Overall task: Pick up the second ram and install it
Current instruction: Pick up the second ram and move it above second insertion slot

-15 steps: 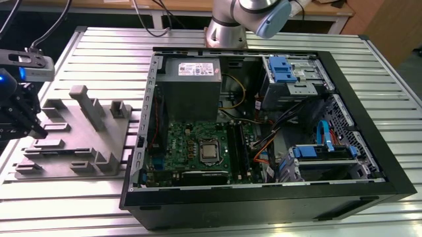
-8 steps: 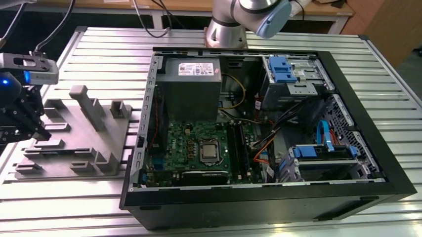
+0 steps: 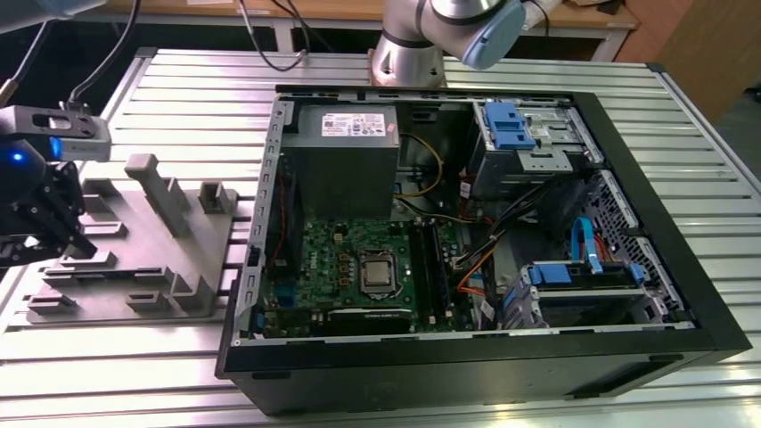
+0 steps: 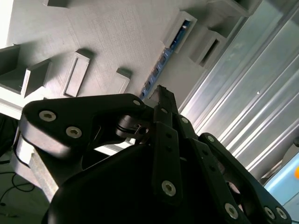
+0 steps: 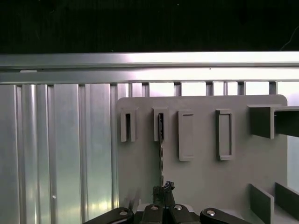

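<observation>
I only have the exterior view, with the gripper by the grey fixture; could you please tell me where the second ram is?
Observer: In the first wrist view the ram stands on edge in a slot of the fixture.
Operator: How close is the gripper?
Observer: The gripper sits above the middle part of the ram, in line with it.
Operator: Are the neighbouring slots filled?
Observer: The two longer slots beside it look empty.

A white label (image 3: pixel 358 124) was seen on the grey power box (image 3: pixel 345 165) in the exterior view, but no words on it could be read.
</observation>
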`<act>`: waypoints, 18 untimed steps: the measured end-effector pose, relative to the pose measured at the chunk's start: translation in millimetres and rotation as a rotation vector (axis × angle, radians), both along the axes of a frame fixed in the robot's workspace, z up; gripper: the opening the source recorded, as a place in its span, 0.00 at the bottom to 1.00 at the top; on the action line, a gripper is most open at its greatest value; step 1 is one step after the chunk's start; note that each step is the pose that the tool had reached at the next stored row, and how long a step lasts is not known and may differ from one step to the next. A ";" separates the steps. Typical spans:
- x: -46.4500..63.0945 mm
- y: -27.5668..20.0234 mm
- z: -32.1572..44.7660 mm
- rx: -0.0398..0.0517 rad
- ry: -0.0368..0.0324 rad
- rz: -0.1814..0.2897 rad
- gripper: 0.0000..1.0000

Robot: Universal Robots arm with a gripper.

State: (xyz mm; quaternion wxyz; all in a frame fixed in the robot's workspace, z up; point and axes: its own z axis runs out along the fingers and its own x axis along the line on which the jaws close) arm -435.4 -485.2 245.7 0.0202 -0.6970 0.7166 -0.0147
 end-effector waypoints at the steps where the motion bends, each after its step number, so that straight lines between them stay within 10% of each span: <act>1: 0.0 0.0 -1.6 0.0000 0.0001 0.000 0.10; 13: 0.0 0.0 -7.5 -0.0001 0.0001 0.000 0.10; 18: 0.0 0.0 -7.6 0.0000 0.0000 0.000 0.29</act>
